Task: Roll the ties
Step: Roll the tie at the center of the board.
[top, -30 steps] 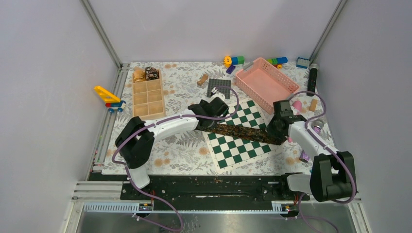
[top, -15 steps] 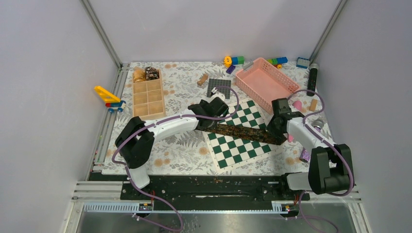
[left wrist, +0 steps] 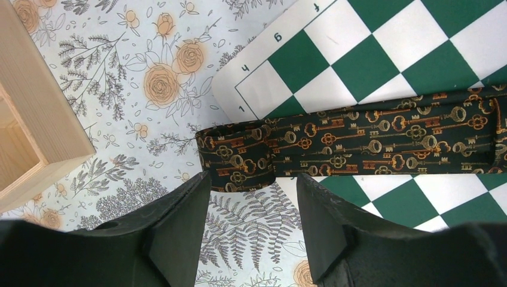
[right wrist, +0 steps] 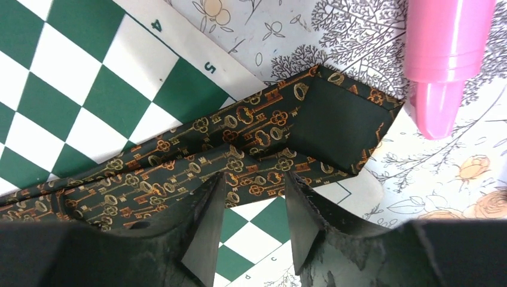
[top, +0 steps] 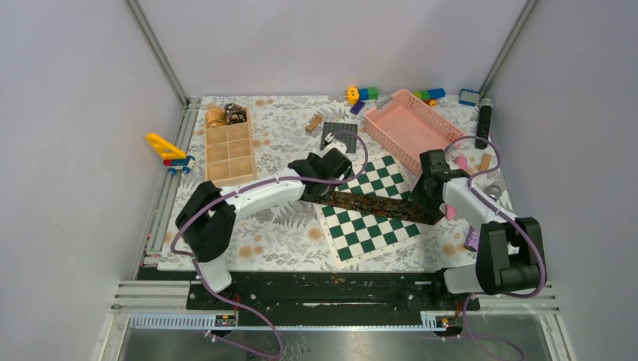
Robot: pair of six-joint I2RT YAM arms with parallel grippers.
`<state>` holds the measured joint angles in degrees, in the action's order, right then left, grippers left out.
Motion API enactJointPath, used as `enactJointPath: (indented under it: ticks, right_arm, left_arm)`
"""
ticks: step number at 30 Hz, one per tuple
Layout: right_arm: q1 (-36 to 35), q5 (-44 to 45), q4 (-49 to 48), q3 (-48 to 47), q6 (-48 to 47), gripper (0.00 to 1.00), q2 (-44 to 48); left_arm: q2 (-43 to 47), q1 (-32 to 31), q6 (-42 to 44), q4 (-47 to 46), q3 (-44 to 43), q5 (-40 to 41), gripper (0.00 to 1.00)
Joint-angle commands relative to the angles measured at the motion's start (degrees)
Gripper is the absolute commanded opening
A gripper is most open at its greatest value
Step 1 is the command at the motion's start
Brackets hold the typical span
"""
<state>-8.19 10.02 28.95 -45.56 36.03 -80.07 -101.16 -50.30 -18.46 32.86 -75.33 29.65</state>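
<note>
My left gripper (left wrist: 254,182) hangs empty, fingers apart, just short of the tie (left wrist: 370,140) at its narrow end. Open floral mat (left wrist: 149,78) lies around it, with a wooden tray (left wrist: 30,119) corner nearby. My right gripper (right wrist: 254,179), also apart, sits at the wide end, where a pink plastic tube (right wrist: 448,48) crowds the tip. Each wrist view cuts off the tie's middle. It is dark cloth with gold keys, flat across the chessboard (left wrist: 382,60).
</note>
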Motion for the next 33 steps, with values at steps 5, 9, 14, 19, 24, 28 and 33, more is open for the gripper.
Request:
enactJointPath:
  ticks: [5, 9, 14, 19, 24, 28, 33]
  right_arm:
    - [0.3, -2.1, 1.3, -4.8, -3.2, 0.51, 8.1]
    - [-1.2, -12.4, -3.1, -5.7, -1.8, 0.52, 9.5]
    - [-11.3, -13.5, -5.3, -11.4, 2.3, 0.56, 4.9]
    - [-20.4, -16.7, -10.4, -17.1, 7.3, 0.61, -3.9]
    - [-25.9, -20.0, -12.3, -25.9, 9.7, 0.63, -14.6]
    - [-29.2, -21.4, -13.0, -31.2, 10.8, 0.6, -21.5]
    - [-31.3, -23.2, -13.5, -35.0, 11.4, 0.52, -27.8]
  left_arm:
    - [9.3, 4.2, -2.4, -4.1, 3.0, -3.4, 0.57]
    - [16.9, 9.4, -5.1, -11.5, 10.0, -11.0, 0.61]
    - [25.7, 16.8, -10.2, -23.2, 22.8, -21.4, 0.66]
    - [29.2, 21.9, -13.7, -30.2, 29.6, -26.1, 0.67]
    - [30.2, 24.5, -15.3, -36.1, 33.6, -29.2, 0.68]
    - [29.9, 26.7, -17.9, -40.9, 37.0, -32.5, 0.68]
    - [28.1, 27.7, -19.3, -45.3, 39.6, -34.2, 0.68]
